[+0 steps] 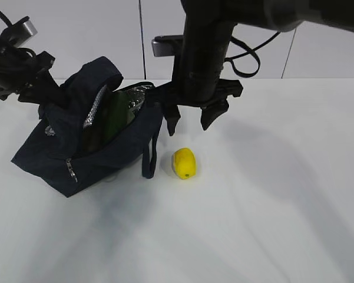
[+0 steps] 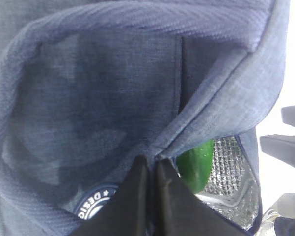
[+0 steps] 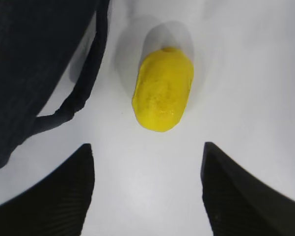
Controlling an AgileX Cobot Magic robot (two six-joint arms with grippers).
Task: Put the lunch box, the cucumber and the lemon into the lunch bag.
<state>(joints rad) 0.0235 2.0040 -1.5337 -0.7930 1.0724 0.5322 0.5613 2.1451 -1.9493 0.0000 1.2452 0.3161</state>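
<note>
The navy lunch bag (image 1: 100, 156) lies open on the white table, silver lining showing. The dark green cucumber (image 1: 113, 118) sticks up inside it and also shows in the left wrist view (image 2: 196, 164). The lunch box is hidden. My left gripper (image 1: 41, 88) is shut on the bag's upper fabric edge (image 2: 206, 118), holding the mouth open. The yellow lemon (image 1: 184, 163) lies on the table right of the bag. My right gripper (image 1: 189, 122) hangs open and empty above and just behind the lemon (image 3: 163, 88), jaws wide apart.
A loop handle (image 3: 83, 93) of the bag lies on the table just left of the lemon. A white wall stands behind the table (image 1: 271, 206).
</note>
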